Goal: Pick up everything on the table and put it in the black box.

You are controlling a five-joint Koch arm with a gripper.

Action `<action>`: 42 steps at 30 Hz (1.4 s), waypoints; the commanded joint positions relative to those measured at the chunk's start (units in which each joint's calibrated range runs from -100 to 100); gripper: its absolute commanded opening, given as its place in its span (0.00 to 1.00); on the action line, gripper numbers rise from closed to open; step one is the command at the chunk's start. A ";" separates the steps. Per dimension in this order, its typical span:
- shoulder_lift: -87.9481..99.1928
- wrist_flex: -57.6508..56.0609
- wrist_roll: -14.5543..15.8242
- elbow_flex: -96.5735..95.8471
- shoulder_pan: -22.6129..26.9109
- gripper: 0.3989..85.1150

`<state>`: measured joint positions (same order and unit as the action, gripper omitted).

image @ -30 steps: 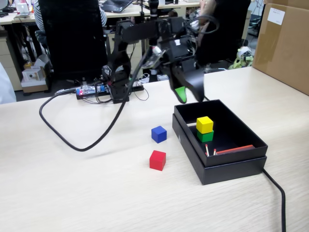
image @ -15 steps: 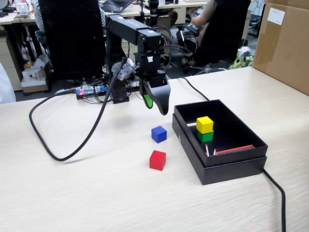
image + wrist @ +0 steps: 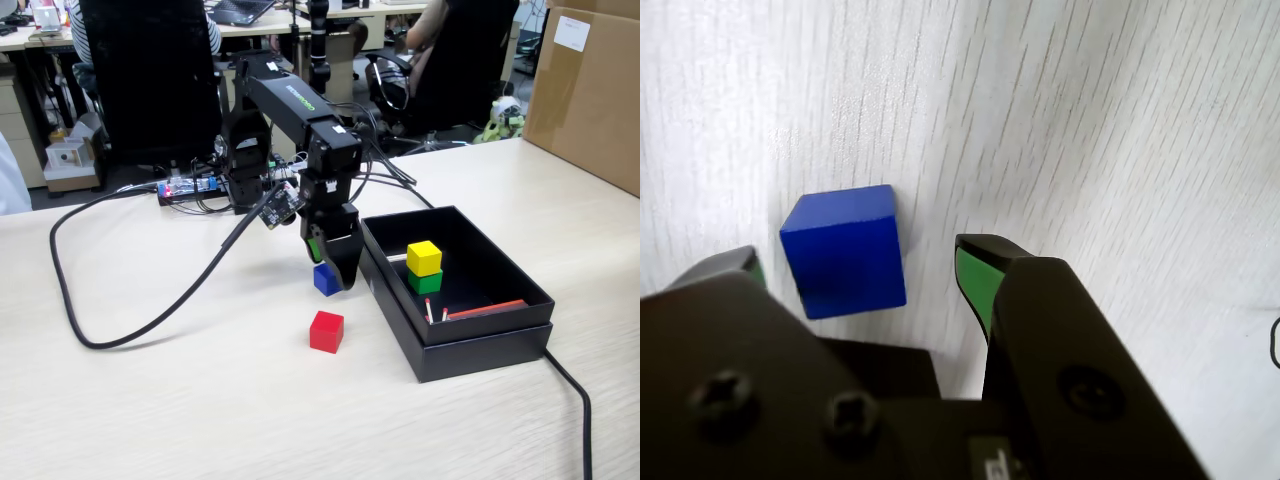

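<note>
Fingers (image 3: 858, 258) stood wide, straddling the blue cube (image 3: 845, 250) | cube sat on the worktop (image 3: 150, 400), left of the black box (image 3: 500, 340) | looked light, rigid, smooth-sided; best pinched across opposite flat faces.

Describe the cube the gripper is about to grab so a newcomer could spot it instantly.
Find the black box on the table; just left of it in the fixed view, the open gripper straddles the blue cube. The red cube sits nearer the camera; yellow and green are boxed.
</note>
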<state>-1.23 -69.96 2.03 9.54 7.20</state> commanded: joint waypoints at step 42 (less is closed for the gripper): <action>-5.94 -1.10 3.57 31.98 11.48 0.44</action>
<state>-9.77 -71.20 5.74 39.66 18.58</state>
